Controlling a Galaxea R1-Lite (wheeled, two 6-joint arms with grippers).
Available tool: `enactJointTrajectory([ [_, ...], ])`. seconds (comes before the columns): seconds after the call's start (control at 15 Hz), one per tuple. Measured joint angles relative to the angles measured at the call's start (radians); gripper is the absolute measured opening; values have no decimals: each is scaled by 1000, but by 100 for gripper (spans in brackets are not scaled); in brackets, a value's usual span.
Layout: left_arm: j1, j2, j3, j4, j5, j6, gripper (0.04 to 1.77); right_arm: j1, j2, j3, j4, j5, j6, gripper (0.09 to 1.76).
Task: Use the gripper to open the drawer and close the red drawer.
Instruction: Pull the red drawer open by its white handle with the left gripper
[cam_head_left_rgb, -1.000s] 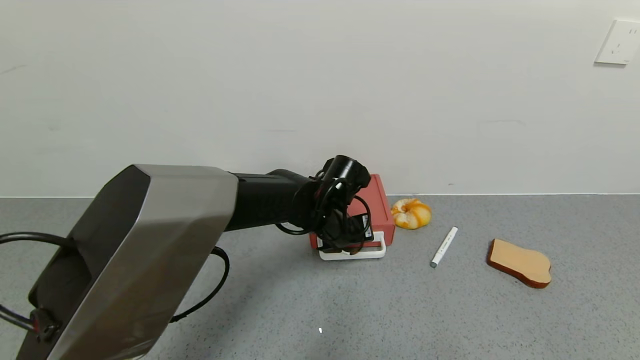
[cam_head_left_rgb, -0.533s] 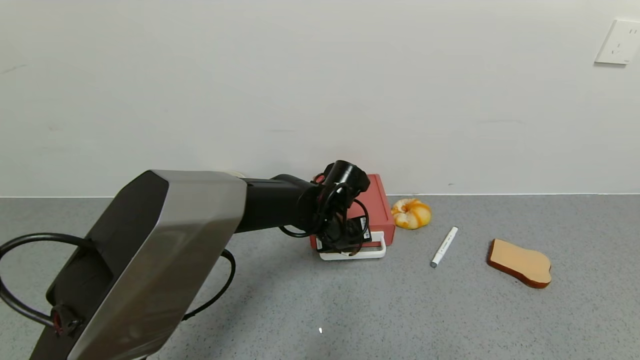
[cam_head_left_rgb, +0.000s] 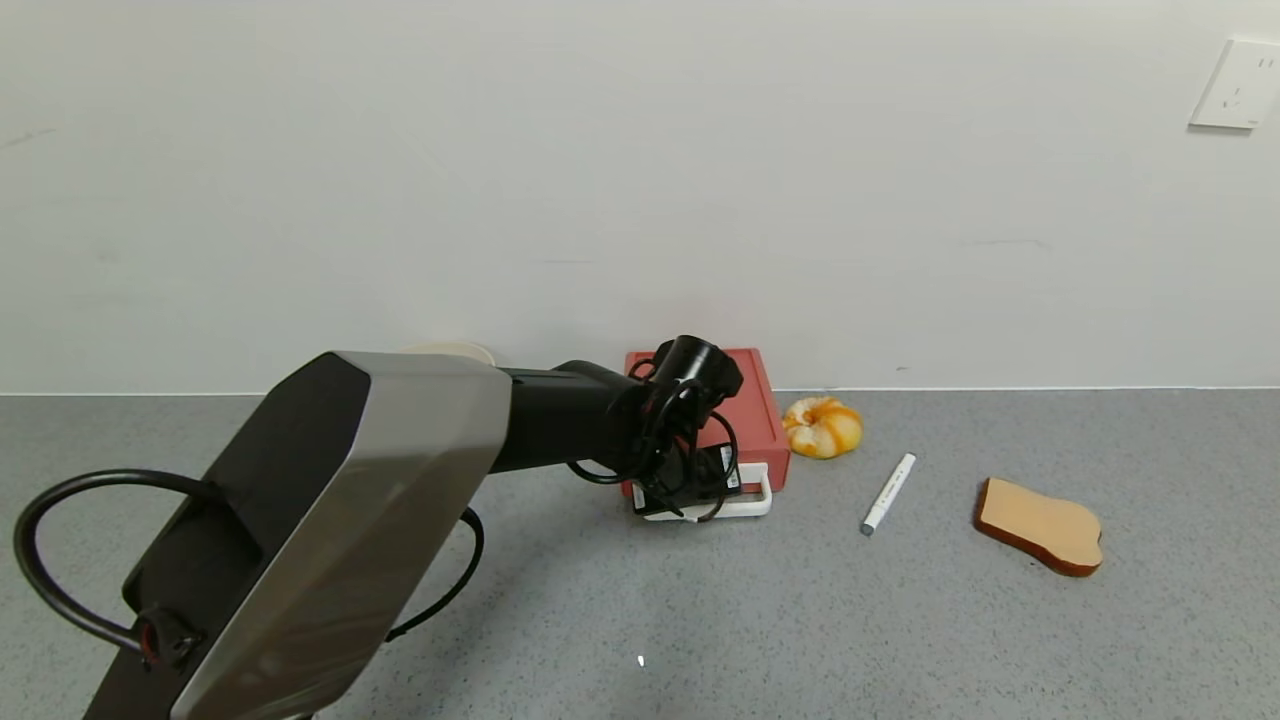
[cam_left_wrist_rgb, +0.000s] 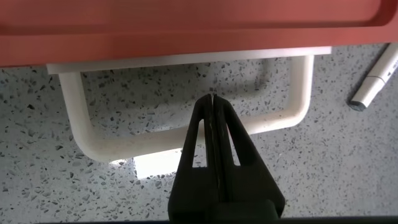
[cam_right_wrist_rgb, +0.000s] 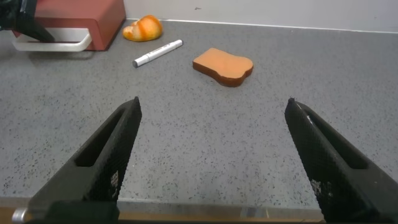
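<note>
Grey speckled countertop against white wall — red drawer sat at the wall, its white handle lying crosswise before the left gripper; jaws pressed together, empty, tips inside the loop — right gripper gaped wide, well apart

The red drawer is a flat salmon-red plastic box lying on the grey speckled table, its back against the white wall. It is shut: in the left wrist view the white front panel sits flush under the red body. Its white rectangular loop handle juts forward, level above the table.
</note>
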Motion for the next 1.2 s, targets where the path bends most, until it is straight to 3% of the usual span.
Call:
enactJointTrajectory([
  [0.73, -14, 2, -11, 95, -1, -13, 11, 0, 0, 0, 0, 0, 0, 170],
  [1.2, -43, -14, 13, 158, 1, -72, 11, 0, 0, 0, 0, 1, 0, 170],
])
